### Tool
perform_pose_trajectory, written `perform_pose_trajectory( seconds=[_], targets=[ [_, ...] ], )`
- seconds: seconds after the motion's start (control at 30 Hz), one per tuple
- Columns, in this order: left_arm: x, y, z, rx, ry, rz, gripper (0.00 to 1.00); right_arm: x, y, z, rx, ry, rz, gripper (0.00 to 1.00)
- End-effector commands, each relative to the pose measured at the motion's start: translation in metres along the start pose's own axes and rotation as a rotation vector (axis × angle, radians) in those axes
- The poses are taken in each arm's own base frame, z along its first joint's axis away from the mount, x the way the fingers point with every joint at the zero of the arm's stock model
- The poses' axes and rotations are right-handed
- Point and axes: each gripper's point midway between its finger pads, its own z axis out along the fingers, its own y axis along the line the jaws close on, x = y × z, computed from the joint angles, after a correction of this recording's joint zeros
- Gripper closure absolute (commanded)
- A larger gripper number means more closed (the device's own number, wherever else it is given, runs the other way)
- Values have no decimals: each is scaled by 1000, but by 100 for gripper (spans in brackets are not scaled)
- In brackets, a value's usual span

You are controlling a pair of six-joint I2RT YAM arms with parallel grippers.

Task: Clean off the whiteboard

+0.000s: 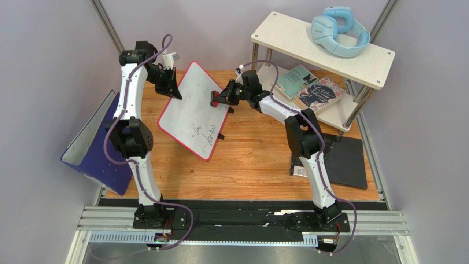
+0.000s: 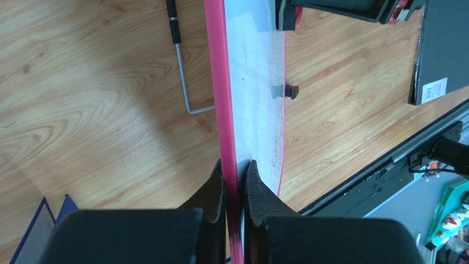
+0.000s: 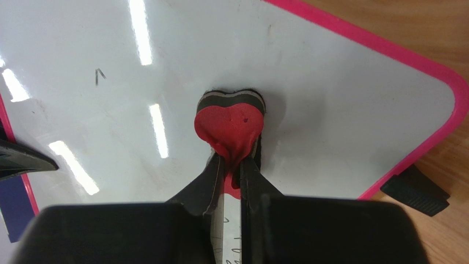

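Note:
The whiteboard [image 1: 194,110], white with a red-pink border, is tilted up off the wooden table. My left gripper [image 1: 172,87] is shut on its far left edge; the left wrist view shows the pink border [image 2: 220,82] pinched between my pads [image 2: 258,187]. My right gripper [image 1: 217,99] is shut on a red heart-shaped eraser [image 3: 230,124] and presses it against the board's face [image 3: 330,93]. Black handwriting [image 1: 202,132] sits on the lower part of the board. A small mark [image 3: 99,76] shows near the eraser.
A blue-purple folder [image 1: 96,144] leans at the table's left edge. A black mat [image 1: 341,159] lies at the right. A white two-tier shelf [image 1: 325,47] at the back right holds blue headphones [image 1: 337,30] and books [image 1: 311,91]. A metal stand rod [image 2: 184,82] lies behind the board.

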Motion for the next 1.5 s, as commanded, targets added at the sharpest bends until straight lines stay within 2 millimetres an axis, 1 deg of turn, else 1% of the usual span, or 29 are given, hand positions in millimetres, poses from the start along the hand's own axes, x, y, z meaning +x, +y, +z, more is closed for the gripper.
perform_pose_trajectory(
  seconds=[0.0, 0.03, 0.07, 0.1, 0.13, 0.2, 0.27, 0.3, 0.33, 0.4, 0.43, 0.5, 0.6, 0.63, 0.77, 0.8, 0.83, 0.9, 0.93, 0.97, 1.03, 1.1, 1.17, 1.3, 1.37, 1.4, 1.47],
  targets=[
    [-17, -4, 3, -62, -43, 286, 100, 118, -23, 14, 86, 246, 9, 100],
    [-17, -4, 4, -61, -45, 284, 100, 123, -22, 12, 94, 259, 4, 100],
    [-18, -5, 4, -59, -48, 278, 100, 133, -20, 10, 95, 282, -5, 100],
    [-18, -6, 4, -51, -51, 274, 100, 135, -16, 8, 92, 290, -38, 100],
    [-18, -7, 4, -48, -53, 273, 100, 144, -14, 6, 109, 313, -43, 100],
    [-19, -7, 5, -44, -56, 260, 100, 154, -10, 3, 108, 336, -59, 100],
    [-19, -8, 6, -39, -56, 250, 100, 170, -5, 2, 106, 370, -75, 100],
    [-19, -8, 6, -37, -55, 248, 100, 177, -7, 1, 112, 386, -78, 100],
    [-19, -9, 6, -37, -55, 248, 100, 189, -5, 0, 113, 410, -86, 100],
    [-19, -9, 5, -39, -57, 242, 100, 203, -3, -3, 112, 441, -102, 100],
    [-19, -9, 5, -38, -58, 237, 100, 215, -2, -5, 120, 471, -120, 100],
    [-19, -12, 5, -26, -59, 232, 100, 227, -4, -9, 129, 496, -130, 100],
    [-19, -14, 6, -17, -60, 224, 100, 236, 7, -13, 118, 505, -152, 100],
    [-19, -14, 6, -17, -61, 223, 100, 244, 11, -13, 114, 520, -168, 100],
    [-20, -15, 4, -12, -65, 219, 100, 259, 31, -15, 105, 534, -275, 100],
    [-19, -15, 5, -11, -63, 217, 100, 263, 33, -17, 106, 539, -312, 100],
    [-19, -15, 5, -11, -64, 217, 100, 270, 40, -16, 108, 539, -347, 100],
    [-18, -16, 5, -7, -61, 213, 100, 274, 52, -15, 97, 535, -394, 100],
    [-18, -15, 7, -6, -57, 211, 100, 280, 57, -14, 93, 540, -413, 100],
    [-18, -15, 7, -5, -58, 209, 100, 280, 64, -12, 83, 532, -429, 100],
    [-17, -15, 7, -4, -54, 205, 100, 285, 69, -11, 83, 535, -456, 100],
    [-16, -16, 7, -5, -52, 204, 100, 284, 76, -10, 75, 519, -475, 100],
    [-16, -15, 6, -10, -52, 205, 100, 279, 78, -7, 87, 496, -489, 100],
    [-15, -14, 6, -12, -48, 203, 100, 261, 84, -6, 111, 431, -495, 100],
    [-16, -14, 6, -15, -49, 204, 100, 251, 92, -8, 103, 402, -484, 100],
    [-15, -14, 6, -15, -48, 200, 100, 246, 91, -9, 103, 395, -478, 100],
    [-17, -14, 5, -18, -53, 203, 100, 240, 99, -16, 92, 378, -488, 100]
  ],
)
